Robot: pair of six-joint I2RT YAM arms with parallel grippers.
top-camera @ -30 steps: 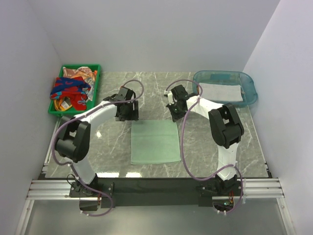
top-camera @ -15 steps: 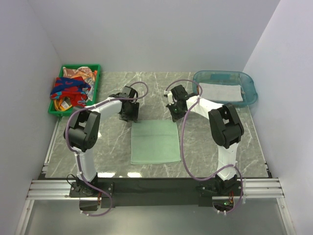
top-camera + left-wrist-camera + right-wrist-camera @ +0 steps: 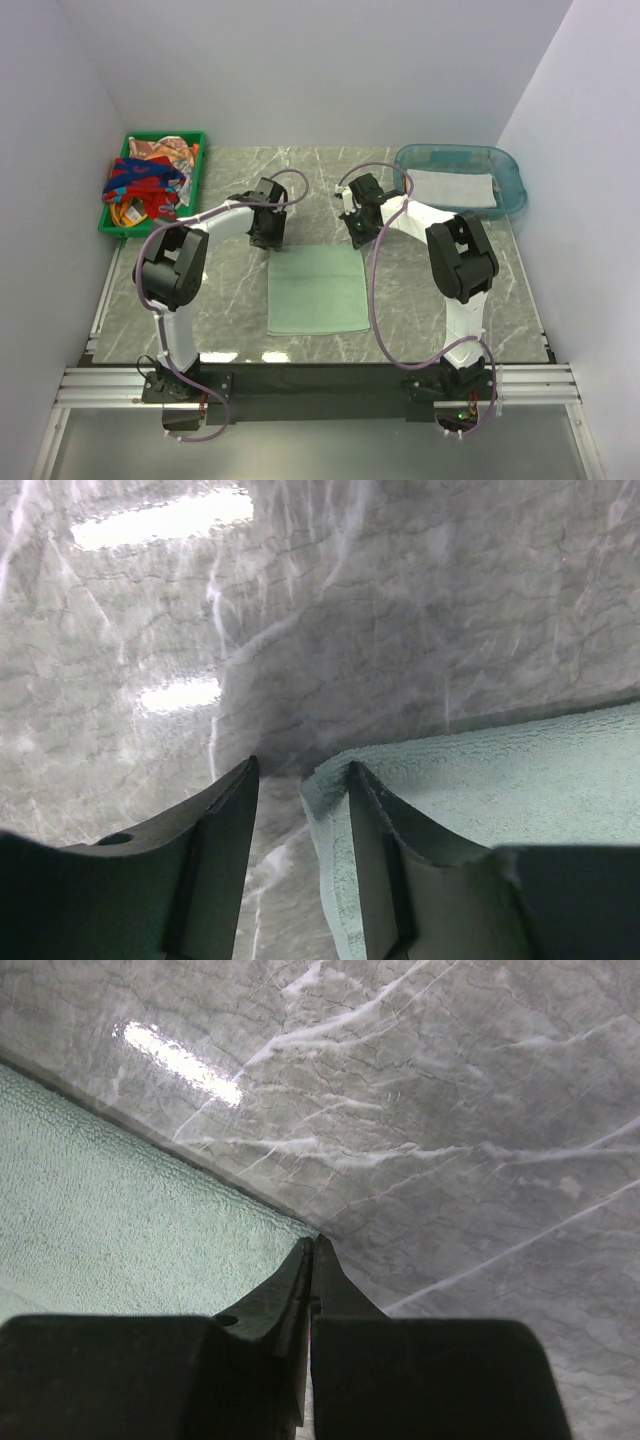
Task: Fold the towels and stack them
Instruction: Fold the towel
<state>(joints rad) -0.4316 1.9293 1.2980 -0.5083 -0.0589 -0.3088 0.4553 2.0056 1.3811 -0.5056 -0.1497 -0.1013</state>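
A sage green towel (image 3: 318, 290) lies flat in the middle of the table. My left gripper (image 3: 268, 236) is down at its far left corner. In the left wrist view this gripper (image 3: 300, 772) is open, its jaws partly apart. The towel's (image 3: 480, 770) raised corner sits in the gap against the right finger (image 3: 375, 830). My right gripper (image 3: 357, 236) is at the far right corner. Seen from the right wrist, that gripper (image 3: 313, 1245) is shut, its tips meeting on the very corner of the towel (image 3: 120, 1190).
A green tray (image 3: 196, 170) at the back left holds a heap of red, blue and orange towels (image 3: 145, 183). A clear blue tub (image 3: 512, 178) at the back right holds a folded whitish towel (image 3: 452, 187). White walls close in both sides.
My left arm has swung in and brought its gripper onto the towel's far left corner, and its jaws have narrowed. The right gripper has stayed put.
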